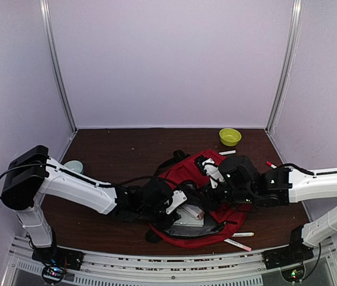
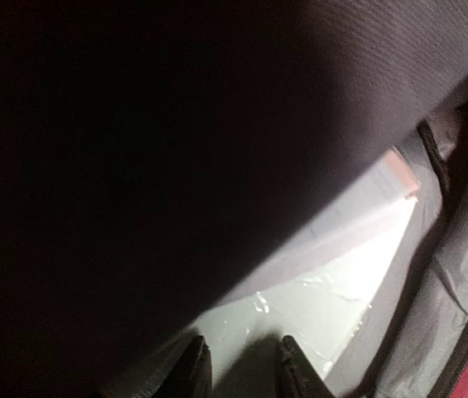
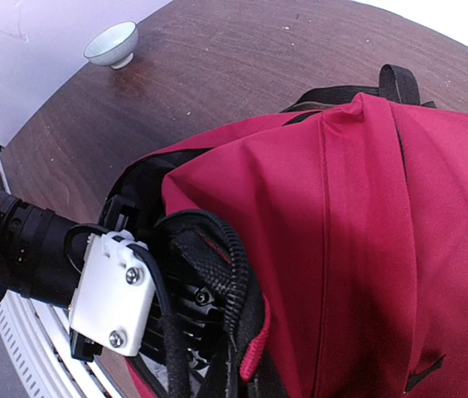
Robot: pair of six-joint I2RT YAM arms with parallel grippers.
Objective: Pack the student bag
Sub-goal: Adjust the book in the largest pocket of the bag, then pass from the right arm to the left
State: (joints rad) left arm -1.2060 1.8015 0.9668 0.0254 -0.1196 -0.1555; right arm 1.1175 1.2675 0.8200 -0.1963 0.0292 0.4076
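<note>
The student bag [image 1: 216, 205], a red backpack with black zippers, lies open at the table's front middle. My left gripper [image 2: 242, 373] is inside it under the dark lining [image 2: 134, 166]. Its jaws are open and empty, just above a pale flat plastic-wrapped item [image 2: 325, 290], which also shows white in the bag's mouth in the top view [image 1: 192, 213]. My right gripper [image 1: 215, 192] is at the bag's upper opening and holds the zipper edge [image 3: 246, 290] lifted. Its fingertips show at the bottom edge of the right wrist view. The left wrist's white mount [image 3: 111, 290] sits in the opening.
A green bowl [image 1: 229, 136] stands at the back right and a pale bowl [image 1: 73, 167] at the left, also in the right wrist view [image 3: 112, 44]. Markers lie near the front edge [image 1: 238, 244] [image 1: 243, 234] and behind the bag [image 1: 228, 152]. A red-tipped pen [image 1: 271, 164] lies right.
</note>
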